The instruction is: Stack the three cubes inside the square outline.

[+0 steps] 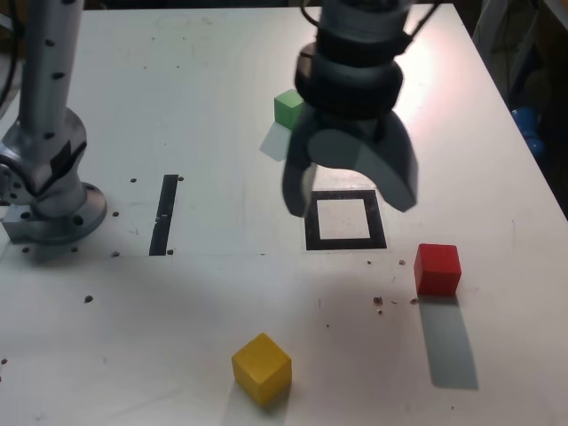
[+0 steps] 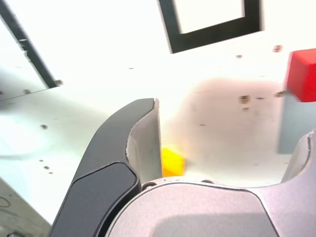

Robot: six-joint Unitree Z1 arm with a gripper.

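Observation:
In the exterior view my gripper (image 1: 349, 197) hangs open and empty above the white table, its jaws spread wide over the far side of the square outline (image 1: 345, 241). The green cube (image 1: 289, 107) sits beyond the outline, partly behind the gripper. The red cube (image 1: 437, 268) rests just off the outline's near corner, towards the exterior view's right. The yellow cube (image 1: 262, 366) lies near the front edge. The wrist view shows the open gripper (image 2: 232, 118), the outline (image 2: 212, 35), the red cube (image 2: 302, 75), and the yellow cube (image 2: 172, 162) peeking past one finger (image 2: 143, 143).
A thin black strip (image 1: 165, 215) lies flat on the table at the exterior view's left, close to the arm's base (image 1: 49, 191). Small dark specks dot the tabletop. The table's edge runs down the exterior view's right, with blue objects (image 1: 528, 124) beyond it.

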